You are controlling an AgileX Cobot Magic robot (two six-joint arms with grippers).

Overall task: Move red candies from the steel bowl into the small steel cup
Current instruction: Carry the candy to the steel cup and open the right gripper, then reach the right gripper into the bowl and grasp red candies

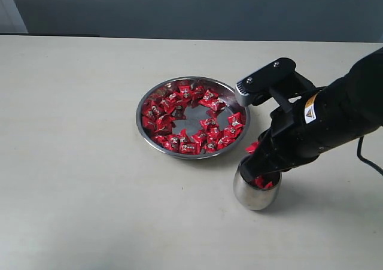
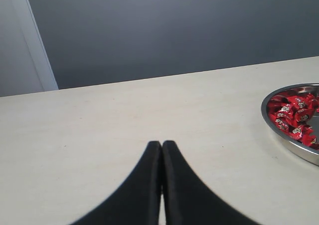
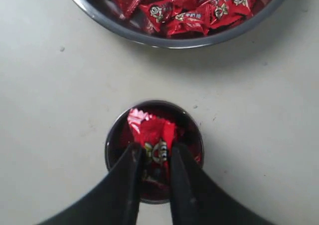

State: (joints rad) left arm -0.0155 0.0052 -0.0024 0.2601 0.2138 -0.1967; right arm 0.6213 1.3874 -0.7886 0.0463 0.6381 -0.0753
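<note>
- My right claw (image 3: 153, 154): narrow, pinching one red candy (image 3: 151, 130) over small steel cup (image 3: 113, 135).
- Candy: likely light, slippery foil; grip mid-body.
- My left claw (image 2: 161, 150): closed, empty.

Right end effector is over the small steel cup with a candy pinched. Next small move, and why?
Probably open the right end effector where it is. It pinches one shiny red foil-wrapped candy directly over the mouth of the small, rounded, polished steel cup, so the candy should drop inside.
</note>
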